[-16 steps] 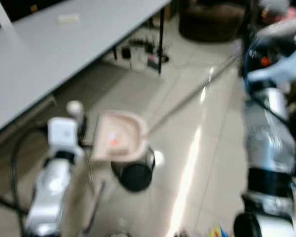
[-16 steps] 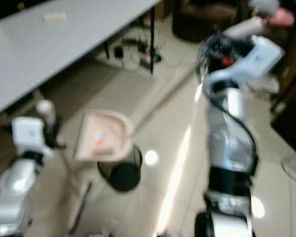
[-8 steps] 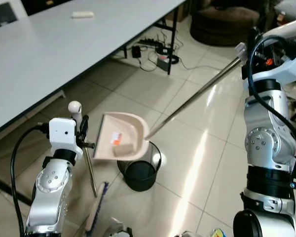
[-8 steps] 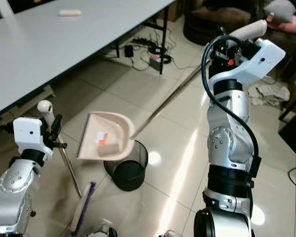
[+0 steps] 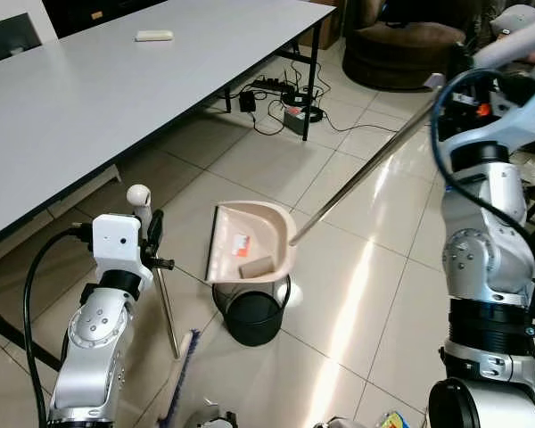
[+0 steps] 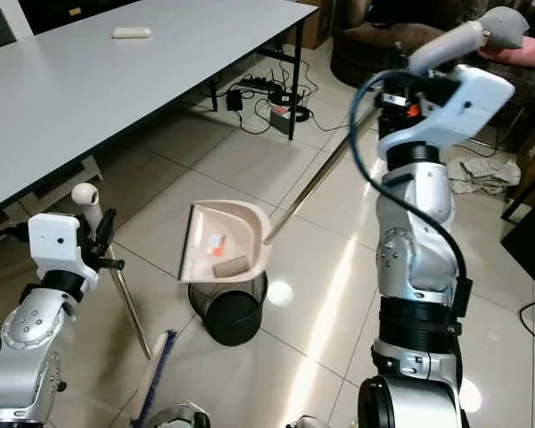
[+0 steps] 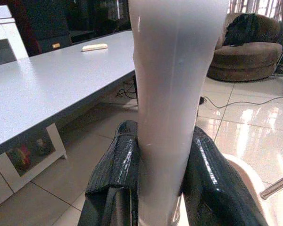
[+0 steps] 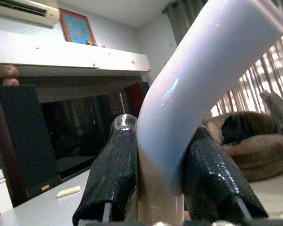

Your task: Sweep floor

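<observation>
My right gripper [image 8: 155,188] clamps the dustpan handle [image 8: 198,89] — dustpan [image 5: 250,254] held tilted directly above the black bin [image 5: 252,316], scraps [image 5: 254,266] lying in it | my left gripper [image 7: 162,188] is closed around the broom handle [image 7: 172,94] — broom head [image 5: 180,374] on the tiled floor [image 5: 374,294] beside the bin | grey table [image 5: 89,98] to my left

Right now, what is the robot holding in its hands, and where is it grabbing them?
The left hand grips the broom near the top of its handle. The right hand grips the dustpan at the curved top end of its long handle.
</observation>
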Available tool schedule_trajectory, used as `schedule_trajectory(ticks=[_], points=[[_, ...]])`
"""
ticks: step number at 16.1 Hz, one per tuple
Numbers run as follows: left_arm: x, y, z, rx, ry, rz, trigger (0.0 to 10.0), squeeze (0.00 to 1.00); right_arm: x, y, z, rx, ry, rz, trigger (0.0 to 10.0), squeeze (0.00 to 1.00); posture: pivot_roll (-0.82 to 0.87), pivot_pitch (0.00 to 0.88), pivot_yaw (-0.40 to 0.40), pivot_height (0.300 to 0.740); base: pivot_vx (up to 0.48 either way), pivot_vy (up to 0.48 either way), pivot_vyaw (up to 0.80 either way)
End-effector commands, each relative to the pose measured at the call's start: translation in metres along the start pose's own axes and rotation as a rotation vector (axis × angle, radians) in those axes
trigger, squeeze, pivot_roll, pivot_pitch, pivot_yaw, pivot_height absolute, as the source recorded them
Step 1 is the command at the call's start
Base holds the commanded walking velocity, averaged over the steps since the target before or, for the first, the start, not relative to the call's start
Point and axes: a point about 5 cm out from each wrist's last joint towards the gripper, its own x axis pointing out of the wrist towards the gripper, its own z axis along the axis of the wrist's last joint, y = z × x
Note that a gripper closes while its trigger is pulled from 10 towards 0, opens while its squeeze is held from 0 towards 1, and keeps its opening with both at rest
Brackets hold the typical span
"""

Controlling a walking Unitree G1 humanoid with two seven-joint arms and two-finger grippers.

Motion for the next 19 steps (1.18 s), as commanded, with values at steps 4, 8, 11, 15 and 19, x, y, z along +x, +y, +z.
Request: schedule_trajectory(ticks=[4, 8, 11, 15, 19], points=[[0.0, -0.003, 0.001, 0.011, -0.009, -0.01, 10.0, 0.0, 0.0, 0.024, 0.001, -0.136, -0.131, 0.178, 10.0, 0.0, 0.03, 0.06, 0.022, 0.74, 0.0, 0.0, 0.0], [-0.001, -0.005, 0.001, 0.014, -0.013, -0.013, 10.0, 0.0, -0.009, 0.047, -0.017, -0.197, -0.139, 0.332, 10.0, 0.0, 0.05, 0.062, 0.014, 0.74, 0.0, 0.0, 0.0], [-0.003, -0.004, 0.001, 0.014, -0.011, -0.013, 10.0, 0.0, -0.019, 0.071, -0.03, -0.218, -0.157, 0.462, 10.0, 0.0, 0.05, 0.071, 0.01, 0.74, 0.0, 0.0, 0.0], [-0.003, -0.005, 0.001, 0.028, -0.012, -0.02, 10.0, 0.0, -0.041, 0.107, -0.044, -0.258, -0.178, 0.676, 10.0, 0.0, 0.06, 0.081, 0.006, 0.74, 0.0, 0.0, 0.0], [-0.006, -0.006, 0.0, 0.025, -0.008, -0.016, 10.0, 0.0, -0.052, 0.12, -0.051, -0.243, -0.169, 0.765, 10.0, 0.0, 0.06, 0.088, -0.004, 0.74, 0.0, 0.0, 0.0]])
